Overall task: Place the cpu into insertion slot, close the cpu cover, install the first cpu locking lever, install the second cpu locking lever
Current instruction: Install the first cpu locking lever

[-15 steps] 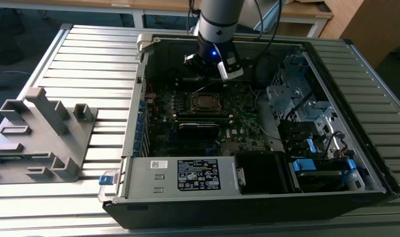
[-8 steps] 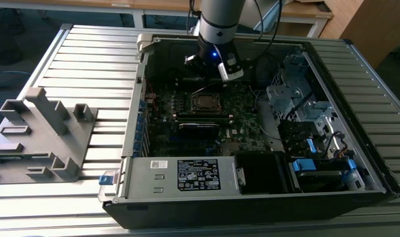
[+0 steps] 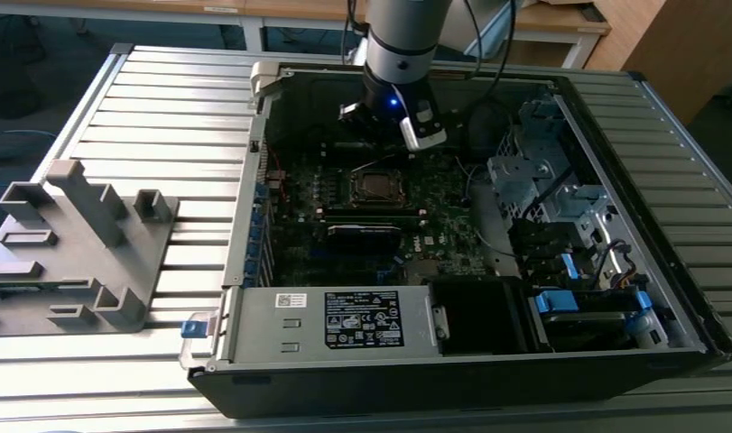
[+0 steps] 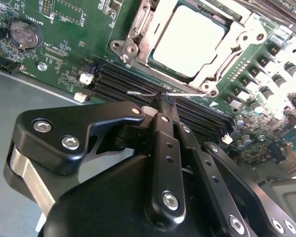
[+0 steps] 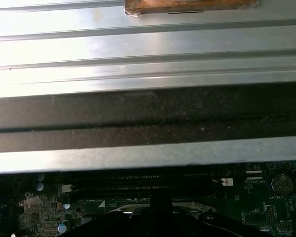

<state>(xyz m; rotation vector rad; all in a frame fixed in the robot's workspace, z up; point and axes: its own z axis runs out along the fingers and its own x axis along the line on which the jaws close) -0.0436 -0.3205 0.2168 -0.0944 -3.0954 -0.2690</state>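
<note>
Second wrist view: silvery cpu (image 4: 187,42) within cpu cover (image 4: 237,47)

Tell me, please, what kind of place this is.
Probably a robotics lab or workshop: an opened computer case lies on a ribbed metal table, and a robot arm reaches into it.

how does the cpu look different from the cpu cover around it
The cpu is a solid, plain square plate; the cpu cover is an open frame with a window. The cpu sits inside that window, while the cpu cover rims it and has tabs and holes at its edge. Both are silvery metal and lie flat.
</note>
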